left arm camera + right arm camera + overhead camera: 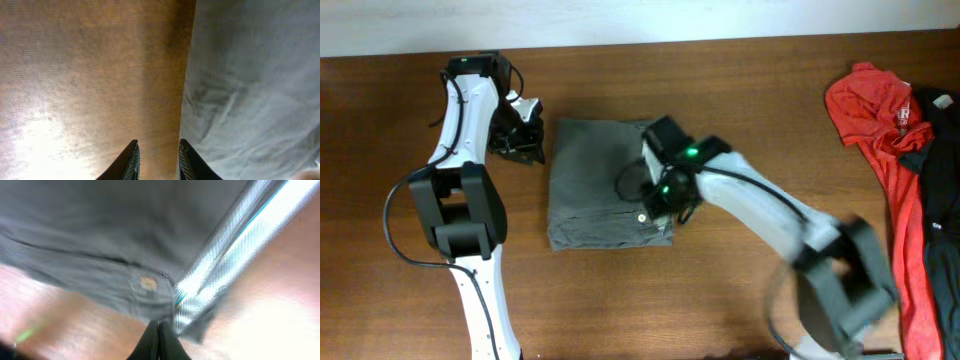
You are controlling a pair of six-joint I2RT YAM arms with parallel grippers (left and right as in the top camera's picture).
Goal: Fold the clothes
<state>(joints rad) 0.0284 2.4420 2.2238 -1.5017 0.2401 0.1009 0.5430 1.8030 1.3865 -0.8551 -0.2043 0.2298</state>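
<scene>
The clothes (595, 180) lie folded on the table (740, 70); left fingers (131, 162) apart beside them, right fingers (151, 342) pressed together.

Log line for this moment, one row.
grey-olive cotton shorts folded on wooden table | left gripper open, beside shorts' edge | right gripper shut at buttoned corner

Landmark, the shorts (600, 180): flat on the table (740, 80), about mid-width. Left gripper (525, 138): just left of the shorts' far-left corner, over bare tabletop, beside the cloth's left edge and not on it. Right gripper (665, 205): at the shorts' near-right corner, over the cloth's edge. Heap of other garments (895, 150): far right of the shorts, at the table's right edge, well apart from them
</scene>
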